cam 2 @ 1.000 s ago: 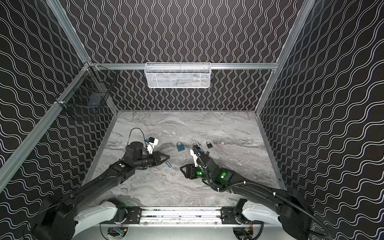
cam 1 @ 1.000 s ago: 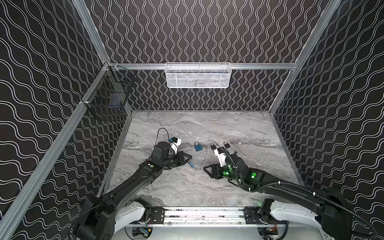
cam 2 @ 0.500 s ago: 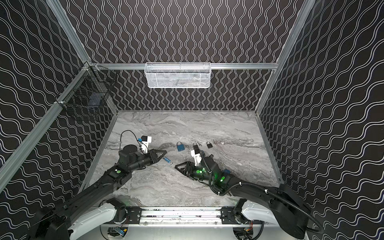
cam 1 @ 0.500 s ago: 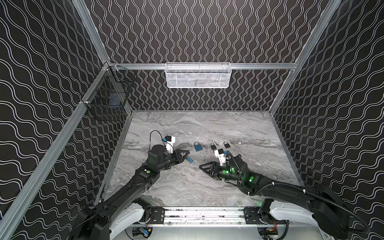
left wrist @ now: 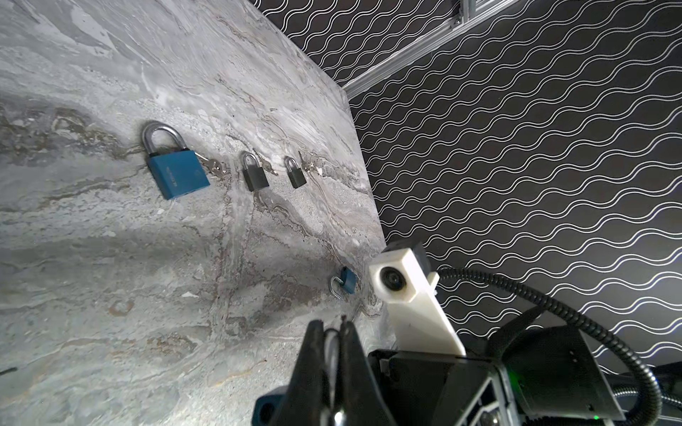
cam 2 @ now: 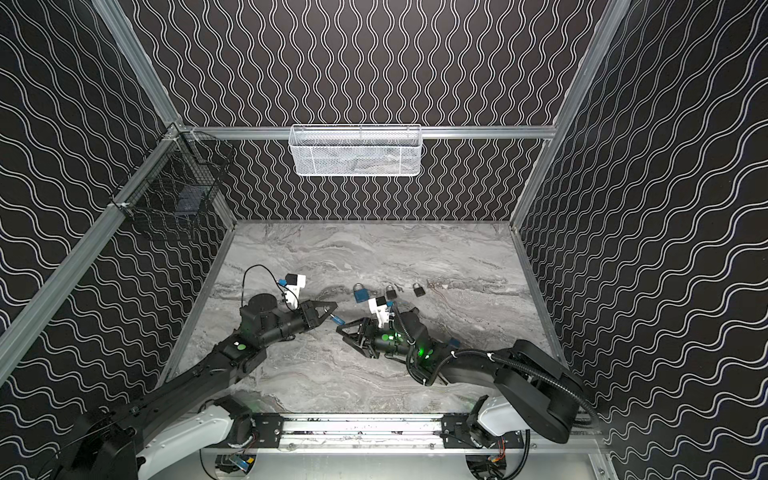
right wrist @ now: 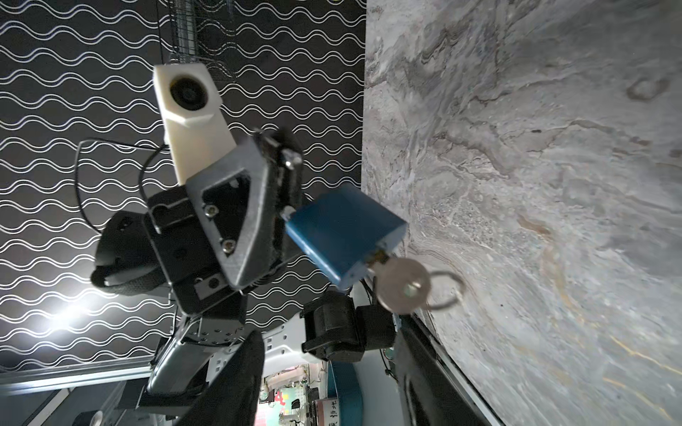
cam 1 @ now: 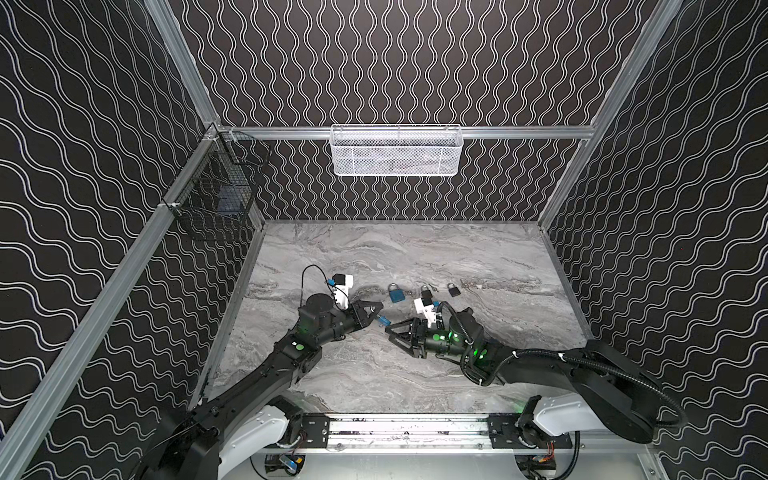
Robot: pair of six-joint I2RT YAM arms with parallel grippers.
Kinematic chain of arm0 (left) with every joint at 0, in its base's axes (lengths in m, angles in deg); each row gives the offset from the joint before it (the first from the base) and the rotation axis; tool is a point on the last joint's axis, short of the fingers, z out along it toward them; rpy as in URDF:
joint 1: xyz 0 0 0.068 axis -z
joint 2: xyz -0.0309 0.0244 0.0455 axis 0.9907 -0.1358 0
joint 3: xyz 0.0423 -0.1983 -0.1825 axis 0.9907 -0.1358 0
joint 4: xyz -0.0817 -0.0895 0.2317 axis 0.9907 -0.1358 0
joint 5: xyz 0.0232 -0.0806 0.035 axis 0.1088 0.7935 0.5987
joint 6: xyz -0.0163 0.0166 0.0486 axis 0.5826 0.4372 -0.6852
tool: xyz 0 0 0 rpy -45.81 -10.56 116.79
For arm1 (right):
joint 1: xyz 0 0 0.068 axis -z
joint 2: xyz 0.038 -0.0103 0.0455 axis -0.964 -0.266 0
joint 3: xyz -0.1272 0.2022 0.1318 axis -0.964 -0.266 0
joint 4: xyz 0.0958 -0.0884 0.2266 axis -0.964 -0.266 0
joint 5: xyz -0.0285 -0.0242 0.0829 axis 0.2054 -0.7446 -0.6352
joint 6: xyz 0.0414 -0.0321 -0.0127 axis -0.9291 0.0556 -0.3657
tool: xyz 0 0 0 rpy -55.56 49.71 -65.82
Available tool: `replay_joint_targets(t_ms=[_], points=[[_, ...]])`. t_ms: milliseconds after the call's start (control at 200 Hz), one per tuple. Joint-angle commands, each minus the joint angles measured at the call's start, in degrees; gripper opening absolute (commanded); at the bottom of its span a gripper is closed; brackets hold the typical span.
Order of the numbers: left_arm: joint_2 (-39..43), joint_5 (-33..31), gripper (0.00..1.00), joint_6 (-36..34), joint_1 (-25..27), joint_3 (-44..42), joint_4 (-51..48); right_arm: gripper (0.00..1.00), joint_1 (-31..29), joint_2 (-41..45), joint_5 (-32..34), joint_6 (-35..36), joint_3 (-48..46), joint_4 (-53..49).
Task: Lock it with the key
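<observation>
Left jaws pinch the padlock point(right wrist: 343, 232) by its shackle, aloft over the surface point(cam 1: 415, 257), key point(right wrist: 404, 286) seated; right jaws gape empty close by, and an off-line close may knock the key out or twist the padlock loose; white basket point(cam 1: 397, 151) contents unclear, black basket point(cam 1: 208, 195) holds something dark.

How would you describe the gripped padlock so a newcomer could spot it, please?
Near the middle of the marble tabletop, the left gripper holds a small blue padlock. Unlike the padlocks lying loose, it is gripped and has a key in its base.
</observation>
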Motion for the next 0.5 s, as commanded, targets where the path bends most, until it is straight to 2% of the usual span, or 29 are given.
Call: replay_joint_targets(t_ms=[0, 496], points=[[0.3, -0.6, 0.00, 1.4, 0.3, -0.1, 5.5, 0.56, 0.3, -1.4, -0.7, -2.6, 0.7, 6.8], [-0.3, 0.8, 0.00, 3.7, 0.6, -2.6, 9.9, 0.51, 3.2, -8.2, -1.3, -6.5, 2.2, 16.6]])
